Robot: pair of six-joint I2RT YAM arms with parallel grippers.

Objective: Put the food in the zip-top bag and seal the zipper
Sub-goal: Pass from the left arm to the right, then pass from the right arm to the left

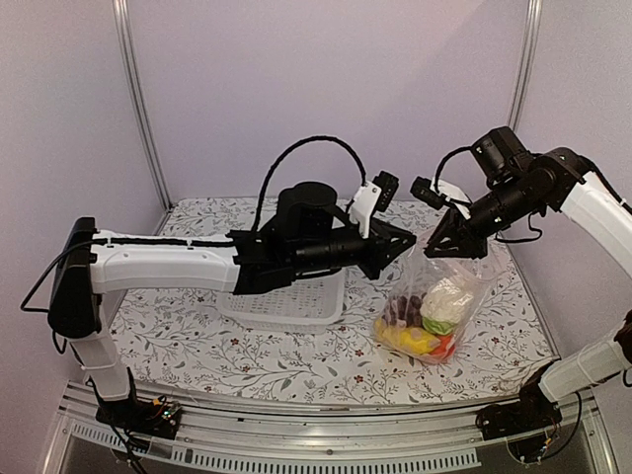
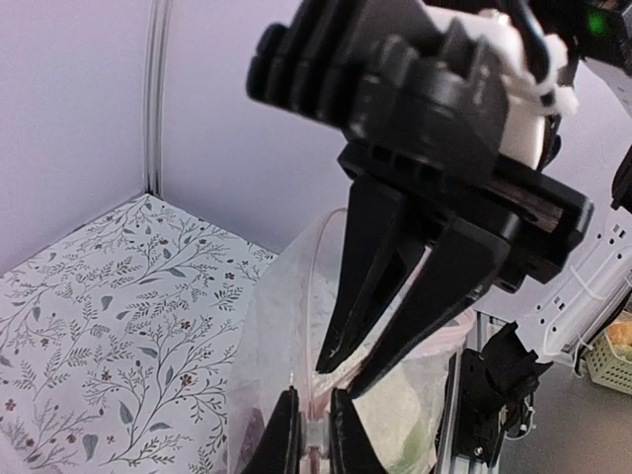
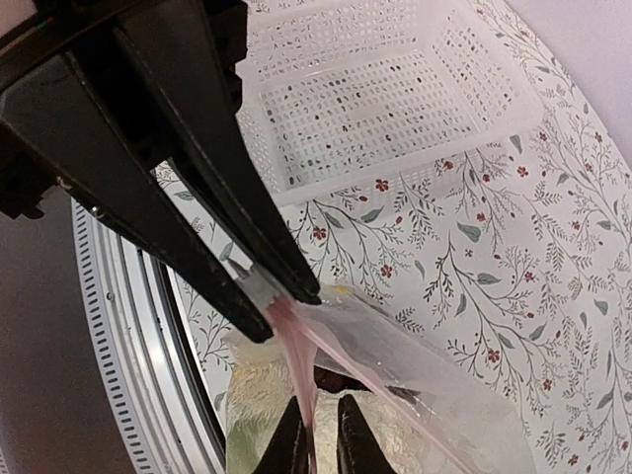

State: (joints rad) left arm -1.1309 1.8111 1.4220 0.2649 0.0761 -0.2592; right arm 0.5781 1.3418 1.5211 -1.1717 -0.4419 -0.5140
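The zip-top bag (image 1: 456, 278) hangs above the table, held up by my left gripper at its mouth. The food lies in its bottom: white cauliflower (image 1: 446, 299), dark grapes (image 1: 402, 309), yellow pieces (image 1: 399, 339) and a red one (image 1: 443, 349). My left gripper (image 1: 407, 245) is shut on the left end of the pinkish zipper (image 3: 301, 365). In the left wrist view it (image 2: 316, 434) pinches the strip. My right gripper (image 1: 436, 247) is closing on the strip just beside it, and shows in the right wrist view (image 3: 318, 444). The two grippers nearly touch.
The white lattice basket (image 1: 286, 301) stands on the flowered table under my left arm, left of the bag, and also shows in the right wrist view (image 3: 395, 99). The table's metal front rail (image 1: 326, 415) runs along the near edge.
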